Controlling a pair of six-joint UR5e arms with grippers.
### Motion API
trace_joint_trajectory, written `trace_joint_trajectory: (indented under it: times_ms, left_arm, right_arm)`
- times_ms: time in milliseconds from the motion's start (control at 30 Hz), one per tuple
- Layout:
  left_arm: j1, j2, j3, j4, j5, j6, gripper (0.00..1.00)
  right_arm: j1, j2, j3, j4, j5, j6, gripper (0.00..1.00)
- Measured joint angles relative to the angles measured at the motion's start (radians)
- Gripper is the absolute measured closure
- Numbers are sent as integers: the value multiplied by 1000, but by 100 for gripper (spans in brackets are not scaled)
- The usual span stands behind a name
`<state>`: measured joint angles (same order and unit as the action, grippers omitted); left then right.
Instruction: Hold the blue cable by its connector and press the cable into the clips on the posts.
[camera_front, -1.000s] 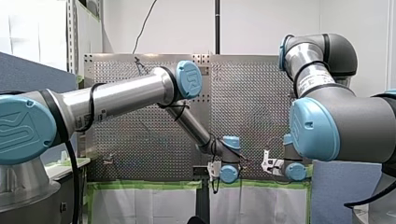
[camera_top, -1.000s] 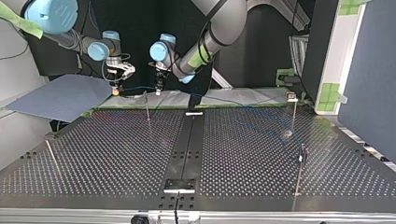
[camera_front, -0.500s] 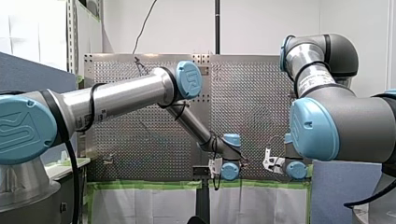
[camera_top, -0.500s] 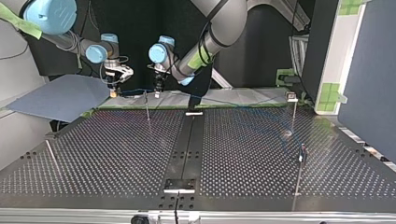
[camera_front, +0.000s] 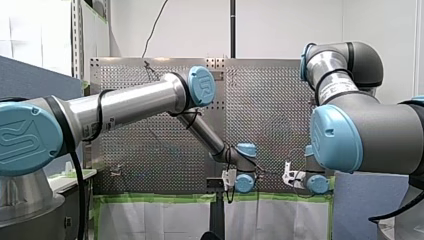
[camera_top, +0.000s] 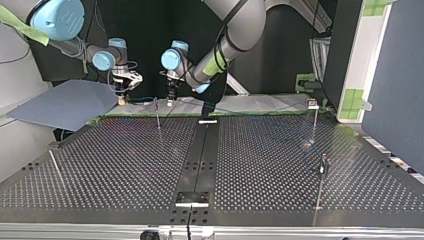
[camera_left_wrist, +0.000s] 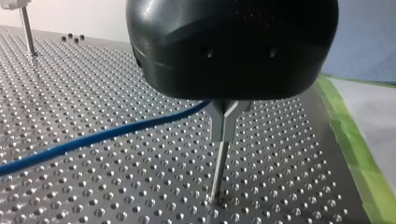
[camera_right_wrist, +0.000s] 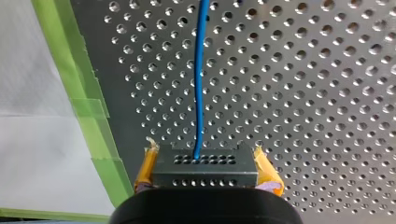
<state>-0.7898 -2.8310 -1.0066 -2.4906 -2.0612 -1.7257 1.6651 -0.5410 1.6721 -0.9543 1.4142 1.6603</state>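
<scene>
Perforated metal desk (camera_top: 125, 165): dull grey, with round holes in a regular grid. A flat black strip (camera_top: 201, 150) runs down its middle, and a small plate (camera_top: 192, 198) sits at the near edge.

Nearest in the top view, at its right, is a thin metal rod post (camera_top: 319, 187) with a dark clip on top. At its left is a leaning rod with a clip on top. Further back at the right stands an upright post (camera_top: 314, 122) with a pale clip.

Blue cable (camera_left_wrist: 93, 138): thin, round and smooth. It shows faintly in the top view, crossing the far right part of the desk toward the grippers at the far edge.

Left gripper (camera_top: 171, 100): black, rounded, glossy housing. Cannot tell whether its grip is apart or together. Just ahead of it stands a slim post (camera_left_wrist: 218, 173) with a grey Y-shaped clip (camera_left_wrist: 225, 122). The cable rises to the fork, but I cannot tell if it is seated.

Right gripper (camera_top: 121, 96) is at the top view's left of that post. Its fingers, with yellow pads (camera_right_wrist: 266, 170), are clamped on both sides of the connector (camera_right_wrist: 205, 170). The connector is a dark rectangular block with rows of tiny holes, and the cable leaves its middle straight out over the desk.

Green tape (camera_right_wrist: 88, 116) lines the far desk edge. A matte blue-grey board (camera_top: 65, 102) lies beyond it.
</scene>
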Motion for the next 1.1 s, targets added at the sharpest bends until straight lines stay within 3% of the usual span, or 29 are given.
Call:
trace_joint_trajectory:
  times_ms: [133, 333, 1100]
  left_arm:
    - [6, 0, 5, -1, 7, -1, 100]
    - [12, 0, 19, -6, 18, -4, 100]
    - [24, -2, 22, -27, 34, -6, 100]
  right_arm:
    - [3, 5, -16, 38, 1, -14, 100]
    - [7, 6, -22, 75, 2, -20, 100]
    - [19, 6, -39, 91, 3, -27, 100]
